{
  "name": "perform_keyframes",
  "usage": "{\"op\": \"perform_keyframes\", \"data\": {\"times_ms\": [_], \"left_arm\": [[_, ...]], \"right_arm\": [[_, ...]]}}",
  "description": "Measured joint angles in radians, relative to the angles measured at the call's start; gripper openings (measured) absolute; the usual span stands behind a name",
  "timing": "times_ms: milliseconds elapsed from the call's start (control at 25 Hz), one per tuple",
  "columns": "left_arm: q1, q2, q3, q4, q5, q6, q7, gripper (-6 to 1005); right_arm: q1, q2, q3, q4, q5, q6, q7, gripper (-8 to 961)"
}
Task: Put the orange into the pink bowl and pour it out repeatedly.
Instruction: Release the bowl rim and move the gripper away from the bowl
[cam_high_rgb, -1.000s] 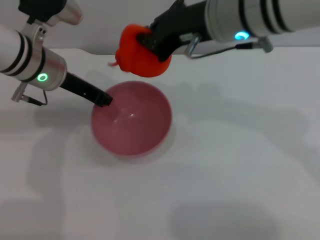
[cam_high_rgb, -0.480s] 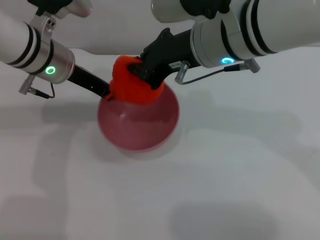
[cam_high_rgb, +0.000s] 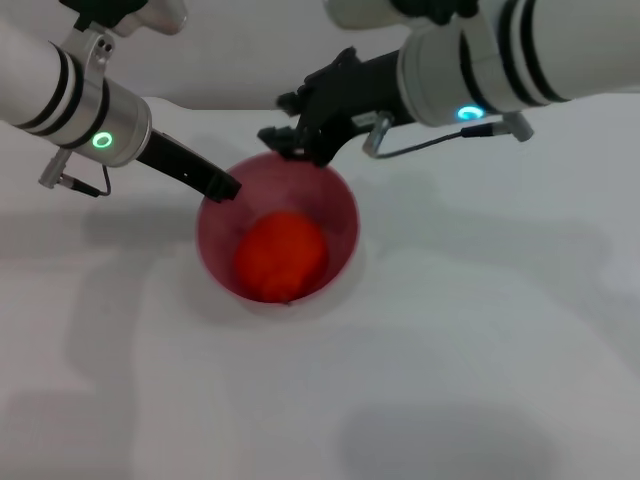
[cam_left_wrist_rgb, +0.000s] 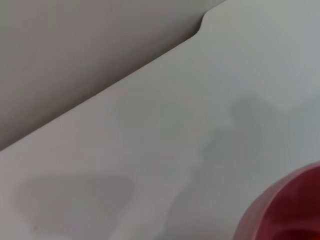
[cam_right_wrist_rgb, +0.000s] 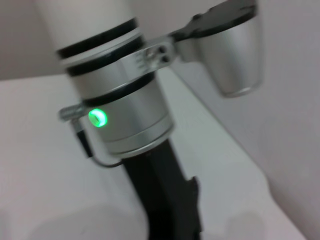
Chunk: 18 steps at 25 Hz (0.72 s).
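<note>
The left gripper (cam_high_rgb: 222, 187) sits at the far-left rim of the pink bowl (cam_high_rgb: 335, 215), apparently pinching that rim, and it is the tool closest to the bowl wall; a pour would tip the bowl away from this hold. The orange (cam_high_rgb: 281, 255) rests inside the bowl, low on the bottom, below and to the right of those fingertips. Further right, the right gripper (cam_high_rgb: 292, 140) hovers above the bowl's far rim with its fingers spread and empty. Count: one bowl, one orange, two grippers, on a white table (cam_high_rgb: 470, 360).
</note>
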<state>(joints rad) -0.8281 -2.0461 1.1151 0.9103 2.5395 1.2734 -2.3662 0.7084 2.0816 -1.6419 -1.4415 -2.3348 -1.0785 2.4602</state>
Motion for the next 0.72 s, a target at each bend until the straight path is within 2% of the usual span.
{"op": "perform_keyframes", "data": {"times_ms": [40,320,520,720], "left_arm": [[0.0,0.0,0.0,-0.001,0.0,0.001,0.0,44],[0.004,0.004,0.002,-0.007,0.004,0.026,-0.001,43],[0.02,0.008,0.044,-0.014,0.004,0.047,-0.015,43],[0.023,0.007,0.057,-0.024,0.004,0.056,-0.021,43]], "right_arm": [[-0.01,0.001,0.012,-0.004,0.002,0.011,0.0,382],[-0.128,0.008,0.145,-0.025,0.033,0.159,-0.014,382],[-0.206,0.006,0.254,0.002,0.2,0.205,-0.146,382],[-0.267,0.001,0.291,0.041,0.381,0.243,-0.313,382]]}}
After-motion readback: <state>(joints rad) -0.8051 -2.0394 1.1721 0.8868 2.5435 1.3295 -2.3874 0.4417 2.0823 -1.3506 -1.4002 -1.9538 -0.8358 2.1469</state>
